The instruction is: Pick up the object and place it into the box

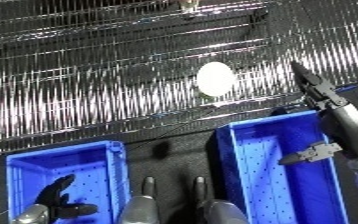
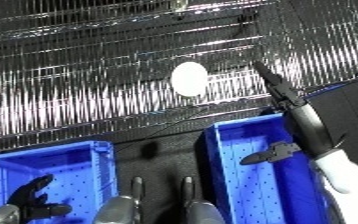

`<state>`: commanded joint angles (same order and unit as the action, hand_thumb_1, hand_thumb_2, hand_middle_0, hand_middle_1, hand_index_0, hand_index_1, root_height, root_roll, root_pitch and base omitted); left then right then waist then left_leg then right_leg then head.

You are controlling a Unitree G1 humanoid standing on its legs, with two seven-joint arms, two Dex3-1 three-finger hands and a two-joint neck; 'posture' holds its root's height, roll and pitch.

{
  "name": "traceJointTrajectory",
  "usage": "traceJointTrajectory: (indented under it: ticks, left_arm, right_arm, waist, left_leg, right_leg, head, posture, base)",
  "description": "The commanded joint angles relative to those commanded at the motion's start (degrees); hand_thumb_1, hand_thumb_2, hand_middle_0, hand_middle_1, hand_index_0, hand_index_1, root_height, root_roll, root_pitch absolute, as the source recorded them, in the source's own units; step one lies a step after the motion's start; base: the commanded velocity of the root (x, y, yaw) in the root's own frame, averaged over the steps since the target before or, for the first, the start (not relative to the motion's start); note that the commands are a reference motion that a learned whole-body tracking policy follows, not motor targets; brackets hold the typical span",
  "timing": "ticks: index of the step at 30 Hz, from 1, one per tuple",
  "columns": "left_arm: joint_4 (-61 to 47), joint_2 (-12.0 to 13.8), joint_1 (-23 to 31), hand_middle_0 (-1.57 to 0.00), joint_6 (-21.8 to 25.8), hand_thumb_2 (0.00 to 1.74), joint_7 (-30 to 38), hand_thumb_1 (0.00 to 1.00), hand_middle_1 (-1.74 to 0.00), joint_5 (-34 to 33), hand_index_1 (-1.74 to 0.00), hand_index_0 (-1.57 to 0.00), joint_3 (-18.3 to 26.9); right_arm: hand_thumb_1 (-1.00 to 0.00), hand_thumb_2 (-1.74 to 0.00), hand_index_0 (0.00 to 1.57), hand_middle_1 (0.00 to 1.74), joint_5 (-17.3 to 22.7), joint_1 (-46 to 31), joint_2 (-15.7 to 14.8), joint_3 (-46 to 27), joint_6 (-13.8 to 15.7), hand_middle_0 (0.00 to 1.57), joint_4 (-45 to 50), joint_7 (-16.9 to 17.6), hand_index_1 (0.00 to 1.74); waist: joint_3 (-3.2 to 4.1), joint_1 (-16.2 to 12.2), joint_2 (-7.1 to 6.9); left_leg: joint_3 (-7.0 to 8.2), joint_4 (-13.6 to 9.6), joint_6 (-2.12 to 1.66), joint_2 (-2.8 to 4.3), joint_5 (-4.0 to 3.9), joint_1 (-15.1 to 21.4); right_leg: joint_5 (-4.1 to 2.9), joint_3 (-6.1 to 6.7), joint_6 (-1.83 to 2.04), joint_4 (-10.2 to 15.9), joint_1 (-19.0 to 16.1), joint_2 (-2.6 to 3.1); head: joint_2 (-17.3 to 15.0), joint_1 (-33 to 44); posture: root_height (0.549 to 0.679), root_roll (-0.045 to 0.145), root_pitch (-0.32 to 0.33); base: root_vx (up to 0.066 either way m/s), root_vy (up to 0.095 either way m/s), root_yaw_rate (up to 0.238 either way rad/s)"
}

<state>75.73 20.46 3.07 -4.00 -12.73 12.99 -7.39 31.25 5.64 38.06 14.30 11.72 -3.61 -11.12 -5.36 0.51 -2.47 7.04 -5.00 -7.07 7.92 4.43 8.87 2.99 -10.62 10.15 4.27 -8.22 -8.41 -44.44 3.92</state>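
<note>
Can't really make out what the white oval object (image 2: 190, 78) on the wire rack (image 1: 87, 75) is, just a blown-out pale blob. Rack cut off at 12, 9 and 3 o'clock. Left bin (image 1: 111, 165) chopped at 6 o'clock, same for the right bin (image 1: 246, 165). Left hand (image 1: 58, 200) down at 7 o'clock, forearm barely showing above the bottom edge. Right hand (image 2: 286, 100) fairly sharp, fingertips clear against the wire rack; forearm running out of view at 4 o'clock.
</note>
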Motion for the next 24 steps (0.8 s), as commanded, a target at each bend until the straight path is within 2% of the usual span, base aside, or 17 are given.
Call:
traceJointTrajectory:
  ticks: [5, 8, 11, 14, 18, 22, 24]
  left_arm:
    - [-0.6, 0.4, -0.1, 0.0, -0.6, 0.0, 0.0, 0.0, 0.0, -1.0, 0.0, 0.0, -1.3]
    - [-1.4, 0.8, -0.8, 0.0, -1.1, 0.0, -0.2, 0.0, 0.0, -0.9, 0.0, 0.0, -2.7]
    - [-2.3, 1.2, -2.6, 0.0, -1.5, 0.0, -0.3, 0.0, 0.0, -0.1, 0.0, 0.0, -4.3]
    - [-3.1, 1.6, -3.6, 0.0, -1.7, 0.0, -0.6, 0.0, 0.0, 0.2, 0.0, 0.0, -5.1]
    - [-4.0, 2.4, -4.4, 0.0, -1.5, 0.0, -1.0, 0.0, 0.0, 1.2, 0.0, 0.0, -6.1]
    - [-4.8, 3.1, -5.8, 0.0, -0.8, 0.0, -1.1, 0.0, 0.0, 3.2, 0.0, 0.0, -7.4]
    - [-5.4, 3.2, -6.5, 0.0, -0.7, 0.0, -0.9, 0.0, 0.0, 4.2, 0.0, 0.0, -8.1]
  right_arm:
    - [0.0, 0.0, 0.0, 0.0, 2.2, 3.7, 0.1, 0.7, -1.5, 0.0, -3.3, 0.4, 0.0]
    - [0.0, 0.0, 0.0, 0.0, 2.7, 6.9, -0.6, 1.8, -1.7, 0.0, -6.6, 1.3, 0.0]
    - [0.0, 0.0, 0.0, 0.0, 2.7, 11.7, -1.5, 3.0, -1.3, 0.0, -10.6, 2.8, 0.0]
    - [0.0, 0.0, 0.0, 0.0, 1.8, 15.3, -2.1, 3.6, -1.1, 0.0, -13.9, 3.2, 0.0]
    - [0.0, 0.0, 0.0, 0.0, 1.0, 19.1, -1.9, 4.9, -1.1, 0.0, -16.5, 4.1, 0.0]
    - [0.0, 0.0, 0.0, 0.0, 1.4, 23.0, -1.0, 6.4, -0.7, 0.0, -18.9, 4.9, 0.0]
    - [0.0, 0.0, 0.0, 0.0, 1.5, 24.7, -0.7, 7.0, -0.7, 0.0, -20.1, 5.0, 0.0]
  waist:
    - [-0.45, 0.9, 0.2]
    - [-1.61, 1.4, 0.43]
    - [-4.01, 1.9, 0.8]
    - [-6.47, 2.3, 1.28]
    - [-9.43, 2.6, 1.84]
    - [-12.79, 2.8, 2.31]
    - [-14.16, 2.9, 2.54]
  left_leg:
    - [-0.55, 0.2, 0.09, -0.17, -0.04, -0.1]
    - [-1.29, 2.7, 0.15, -0.35, 0.49, -1.6]
    - [-2.41, 7.4, 0.13, -0.63, 1.59, -4.9]
    - [-3.57, 11.0, 0.07, -0.99, 2.55, -7.2]
    - [-4.9, 15.4, 0.03, -1.85, 3.6, -10.6]
    - [-6.06, 21.7, 0.12, -2.86, 4.88, -16.0]
    - [-6.48, 24.6, 0.27, -3.27, 5.64, -18.6]
  right_leg:
    - [1.19, -0.21, -0.3, -2.1, 0.6, -0.22]
    - [2.34, -0.14, -0.74, -5.1, 2.3, -0.45]
    - [3.42, 0.02, -1.36, -9.0, 5.2, -0.73]
    - [4.41, 0.2, -1.92, -12.0, 7.0, -0.87]
    - [5.94, 0.41, -2.51, -16.0, 9.8, -1.17]
    - [7.1, 1.16, -3.01, -21.8, 14.8, -1.84]
    - [7.61, 1.67, -3.27, -24.6, 17.2, -2.13]
  head:
    - [2.2, -3.1]
    - [4.0, -5.1]
    - [6.7, -6.8]
    - [9.7, -8.1]
    - [17.3, -10.2]
    - [23.3, -12.3]
    - [25.6, -13.2]
  posture:
    - [0.671, 0.018, -0.026]
    - [0.672, 0.019, -0.025]
    - [0.673, 0.021, -0.022]
    - [0.673, 0.023, -0.025]
    - [0.672, 0.028, -0.022]
    - [0.67, 0.037, -0.013]
    - [0.669, 0.041, -0.009]
  base:
    - [0.04, 0.004, 0.069]
    - [-0.012, -0.008, 0.089]
    - [-0.1, -0.002, 0.089]
    - [-0.064, 0.007, 0.07]
    - [-0.046, 0.011, 0.075]
    - [-0.102, 0.02, 0.062]
    - [-0.08, 0.031, 0.063]
